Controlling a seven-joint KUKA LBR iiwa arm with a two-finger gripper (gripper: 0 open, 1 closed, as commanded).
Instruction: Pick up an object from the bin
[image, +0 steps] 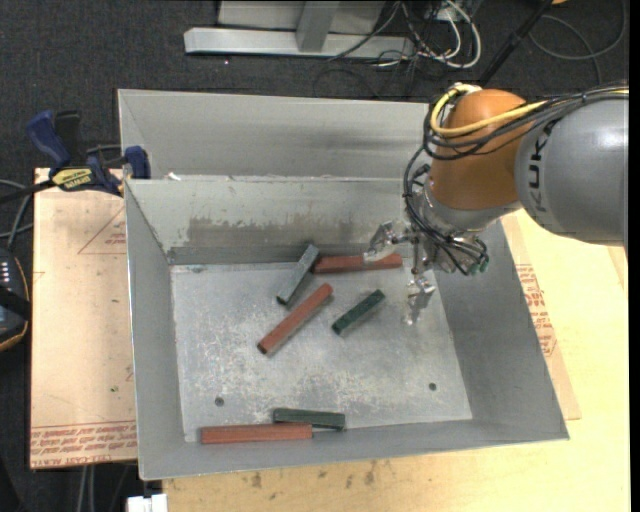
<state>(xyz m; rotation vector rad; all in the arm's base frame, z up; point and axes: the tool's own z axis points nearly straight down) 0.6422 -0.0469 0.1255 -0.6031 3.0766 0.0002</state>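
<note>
tool spread open at the end of a short red-brown bar

the short red-brown bar (352, 263) lies flat along the foot of the back wall of the bin (240, 375), lengthwise to that wall. the tool (401, 272) hangs at this bar's right end, its two metal fingers set wide apart: one finger (383, 240) sits over or just behind the bar's right tip, and whether it touches cannot be told; the other reaches down toward the bin floor, to the right of the bar and nearer the front. nothing is between the fingers. above them sits the arm's orange cover (478, 150), with cables looped about it.

at the bar's left end a grey bar (298, 274) lies tilted, its upper end touching or just beside the bar. just in front of the bar, a dark green bar (358, 312) lies at a slant. in front and to the left, a long red-brown bar (295, 319) lies at a similar slant, near the grey one. well apart from the short bar, by the front wall, a second dark green bar (310, 419) and a third red-brown bar (255, 434) lie flat, close side by side.
</note>
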